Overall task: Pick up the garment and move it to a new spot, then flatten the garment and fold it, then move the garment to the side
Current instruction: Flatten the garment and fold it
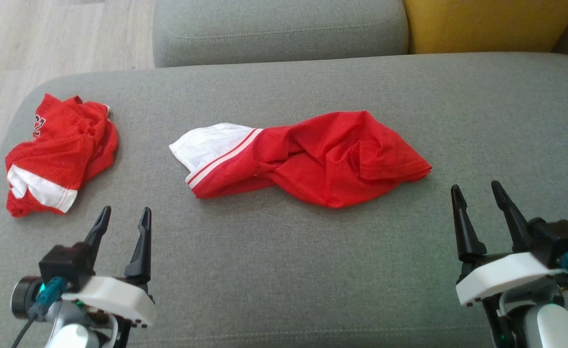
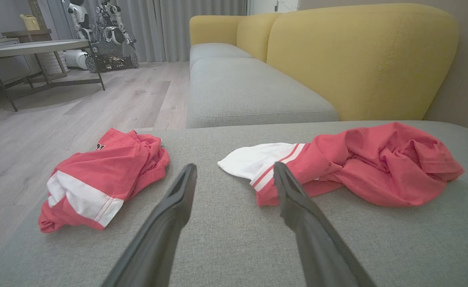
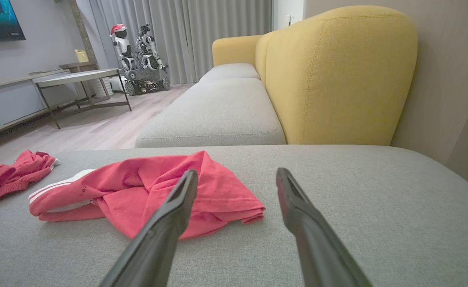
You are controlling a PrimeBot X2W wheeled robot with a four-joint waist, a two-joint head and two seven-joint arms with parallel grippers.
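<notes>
A crumpled red garment (image 1: 322, 157) with a white sleeve and white stripes lies twisted across the middle of the grey cushion (image 1: 284, 270). It also appears as the garment (image 2: 361, 167) in the left wrist view and the garment (image 3: 146, 191) in the right wrist view. My left gripper (image 1: 124, 217) hovers open near the front left, short of the white sleeve, with nothing between its fingers. Open and empty too, my right gripper (image 1: 477, 193) sits at the front right, just off the garment's right end.
A second bunched red and white garment (image 1: 59, 152) lies near the cushion's left edge. Behind are another grey seat (image 1: 279, 29) and a yellow backrest (image 1: 487, 24). Wooden floor (image 1: 32, 43) lies to the left; a table (image 2: 38, 48) and a parked robot (image 2: 102, 36) stand far off.
</notes>
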